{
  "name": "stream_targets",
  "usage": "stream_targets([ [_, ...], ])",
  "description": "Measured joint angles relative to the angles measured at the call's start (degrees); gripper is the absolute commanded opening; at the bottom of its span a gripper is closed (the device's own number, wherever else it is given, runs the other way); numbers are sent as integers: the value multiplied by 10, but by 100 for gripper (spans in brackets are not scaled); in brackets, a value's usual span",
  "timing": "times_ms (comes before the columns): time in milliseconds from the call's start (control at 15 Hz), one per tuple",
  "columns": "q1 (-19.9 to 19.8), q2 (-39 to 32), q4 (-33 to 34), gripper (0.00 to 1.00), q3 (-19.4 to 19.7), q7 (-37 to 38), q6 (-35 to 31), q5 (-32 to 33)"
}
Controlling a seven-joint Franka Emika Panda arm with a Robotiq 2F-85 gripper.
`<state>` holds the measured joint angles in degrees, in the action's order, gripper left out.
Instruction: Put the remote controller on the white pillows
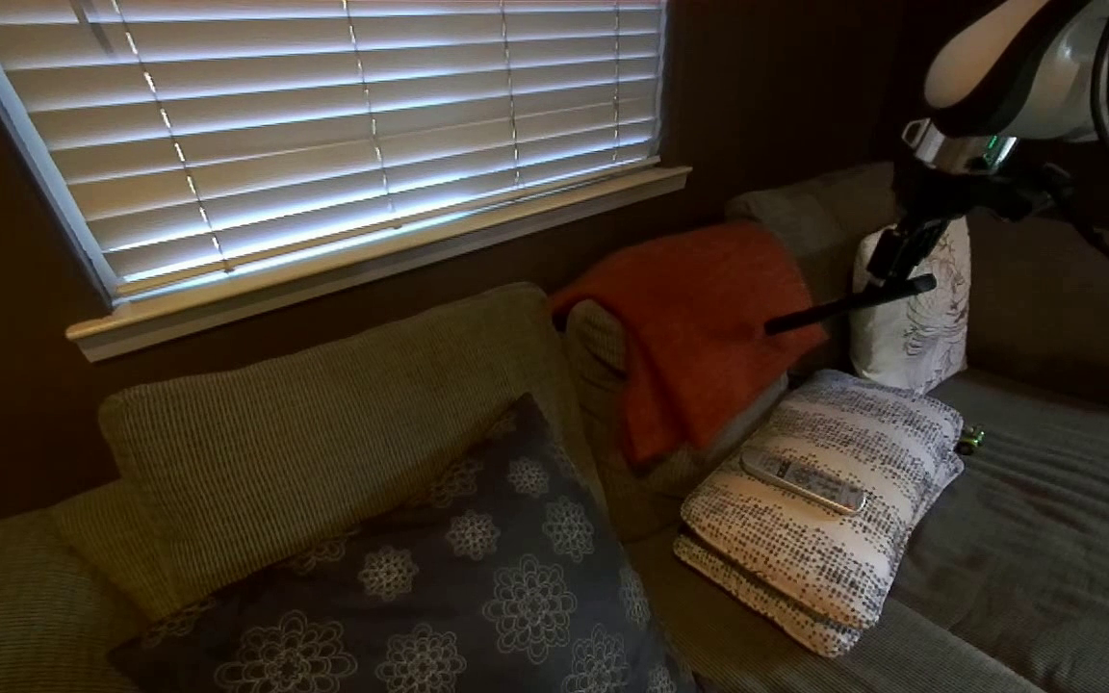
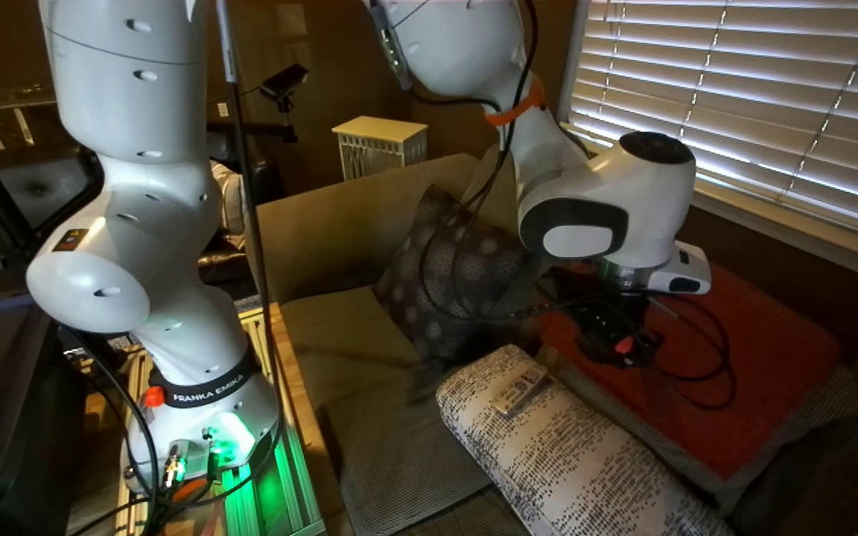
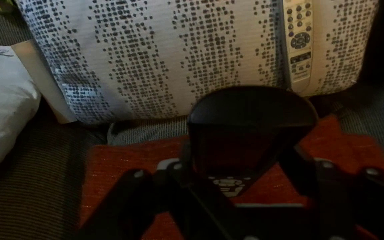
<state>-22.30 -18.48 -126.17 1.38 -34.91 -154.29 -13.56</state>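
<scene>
The remote controller (image 1: 838, 308), a slim black bar, is held in the air by my gripper (image 1: 887, 274) in an exterior view. In the wrist view my gripper (image 3: 242, 166) is shut on the remote controller (image 3: 252, 106), whose end fills the middle; some pale buttons show. In an exterior view the gripper (image 2: 626, 350) is above the orange-red blanket, and the remote is hard to make out there. The two white pillows (image 1: 786, 544) lie stacked on the sofa, below the gripper. The top pillow also shows in an exterior view (image 2: 570, 465) and the wrist view (image 3: 165, 50).
A pale remote (image 1: 805, 481) lies on the top pillow. The orange-red blanket (image 1: 699, 327) hangs over the sofa back. A white patterned cushion (image 1: 915, 337) stands behind the gripper. A dark grey cushion (image 1: 439, 577) and a small green toy (image 1: 970, 440) are also there.
</scene>
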Motion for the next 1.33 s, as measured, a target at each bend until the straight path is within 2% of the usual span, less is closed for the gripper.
stream_targets([
  [133,-18,-10,5,42,-2,-51,8,0],
  [200,-26,-16,9,67,-2,-70,13,0],
  [533,-38,-40,29,67,-2,-96,18,0],
  [600,-38,-41,30,42,-3,-96,18,0],
  [933,-35,-50,31,42,4,-96,18,6],
  [1333,-39,-105,34,42,15,-105,-10,24],
])
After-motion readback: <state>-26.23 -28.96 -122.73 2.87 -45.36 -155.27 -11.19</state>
